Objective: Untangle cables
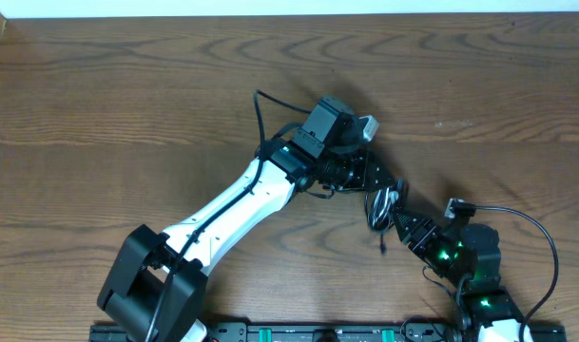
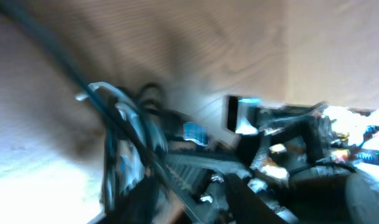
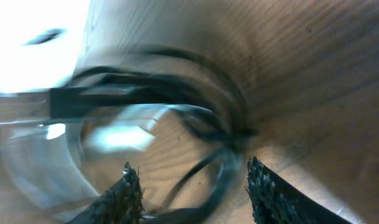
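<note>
Right hand (image 3: 193, 168) spread, fingers (image 3: 130, 196) well apart, nothing pinched. One black strand of the cables (image 3: 177, 87) runs loose through the gap between them and, as far as the blur allows, touches neither pad. Hand sits low over the surface (image 1: 127, 114), probably so the fingers can straddle a strand before closing. Just ahead of the fingertips the rest of the cables hang in the air in a small bunch of overlapping black loops, curling round to the hand's right side and crossing each other there; that crossing looks like the knot to work on. A pale smear shows on the hand's left, could be the white cord or glare, can't tell. Beyond the bunch, on its far side, comes the left hand (image 1: 373, 185), reaching in from the opposite direction and right up against the bundle. It is partly open, not pinching, though the wrist view is smeared and the overhead hides the fingertips. Bundle sits between both hands, likely so each can take one side and draw the loops apart. Judgement: early, tangle not yet separated. Risk: pulling with no firm hold just drags the whole bunch. Past the left hand bare wood and a pale patch, likely the left arm's white link.
</note>
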